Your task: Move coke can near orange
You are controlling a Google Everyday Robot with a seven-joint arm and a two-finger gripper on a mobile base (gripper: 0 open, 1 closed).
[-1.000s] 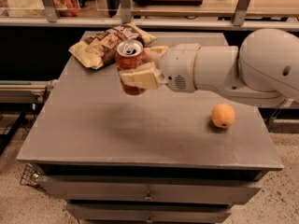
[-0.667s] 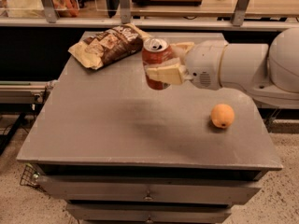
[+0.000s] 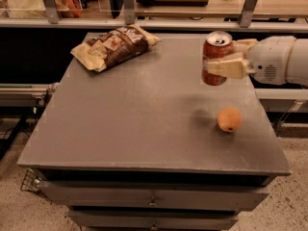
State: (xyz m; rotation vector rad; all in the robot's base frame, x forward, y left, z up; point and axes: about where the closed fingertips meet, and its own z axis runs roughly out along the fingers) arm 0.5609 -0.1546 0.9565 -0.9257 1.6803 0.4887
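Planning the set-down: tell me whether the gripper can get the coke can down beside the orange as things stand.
Probably yes. The gripper, shut on the coke can, hangs just behind the orange above the table; nothing lies between them, and the chip bag sits far off at the opposite back corner.

The gripper (image 3: pixel 219 57), at upper right, has blocky cream fingers (image 3: pixel 226 67) (flat-sided, slightly yellowish). Behind them the arm (image 3: pixel 288 57) is a smooth, rounded white shell with a small dotted grille (image 3: pixel 270 72).
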